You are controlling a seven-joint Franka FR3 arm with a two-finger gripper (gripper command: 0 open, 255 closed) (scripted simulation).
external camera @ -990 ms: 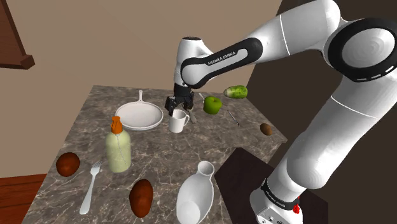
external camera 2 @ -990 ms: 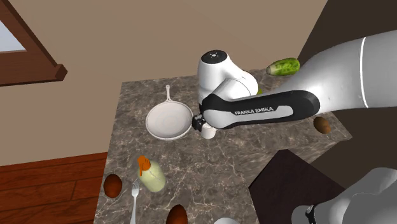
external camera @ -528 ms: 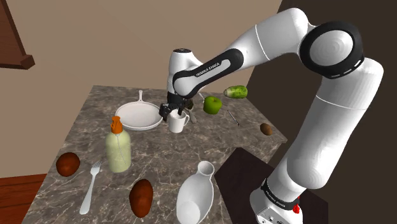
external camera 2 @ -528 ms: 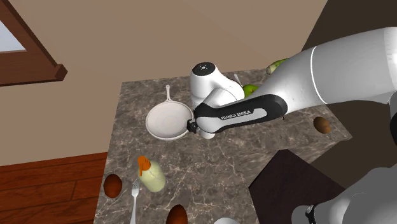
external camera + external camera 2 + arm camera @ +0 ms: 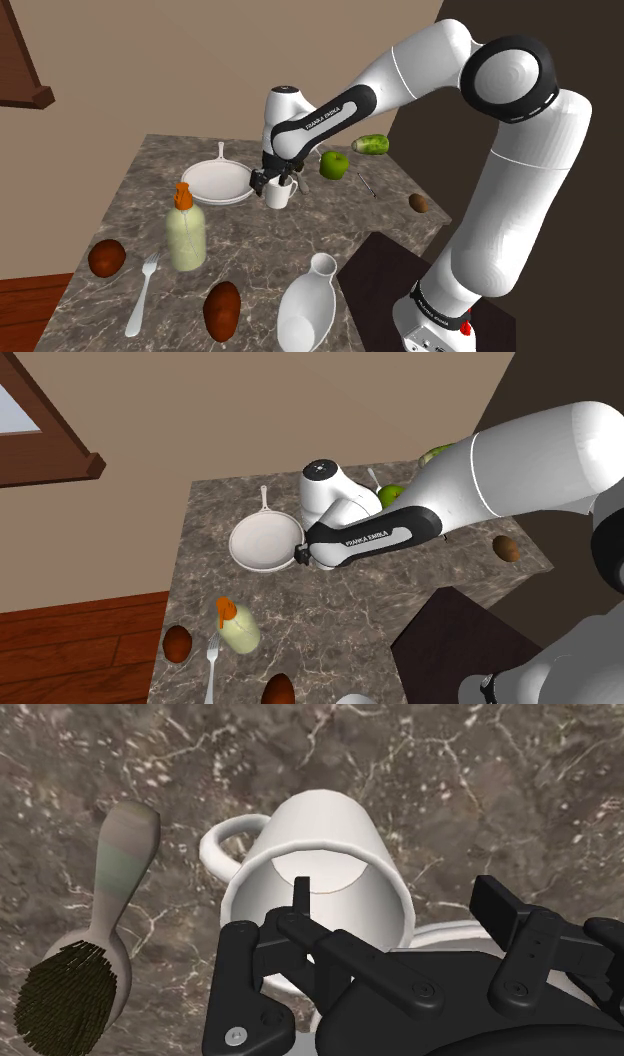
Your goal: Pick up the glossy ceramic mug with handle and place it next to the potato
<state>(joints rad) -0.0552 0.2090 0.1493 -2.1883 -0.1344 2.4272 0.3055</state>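
My claw (image 5: 274,181) hangs low over the middle of the counter (image 5: 300,240), right at the mug (image 5: 280,195). It is spread wide and grips nothing. In the wrist view one finger (image 5: 300,894) dips inside the mug's mouth and the other (image 5: 500,909) stands outside its wall. That second finger is apart from the rim, so the wall sits between them unclasped. The mug (image 5: 330,834) is plain white and stands upright on the dark veined counter. Its handle (image 5: 225,839) points toward a brush (image 5: 90,954) with dark bristles that lies just beside it. In the shoulder view the mug sits a little left of centre of the frame. A white pan (image 5: 215,183) lies just to its left and a green apple (image 5: 334,165) is near on its right. A cucumber (image 5: 370,144) lies farther up and right. Lower left in that view stands a bottle (image 5: 186,235) with an orange cap, and a fork (image 5: 142,297) lies below it. A white jug (image 5: 306,312) is at the bottom centre. Two reddish-brown lumps lie well apart from the mug, one round (image 5: 106,258) at the left edge of the counter and one longer (image 5: 222,310) near the bottom edge. A smaller brown one (image 5: 420,203) sits at the right. I cannot tell which of these is the potato.
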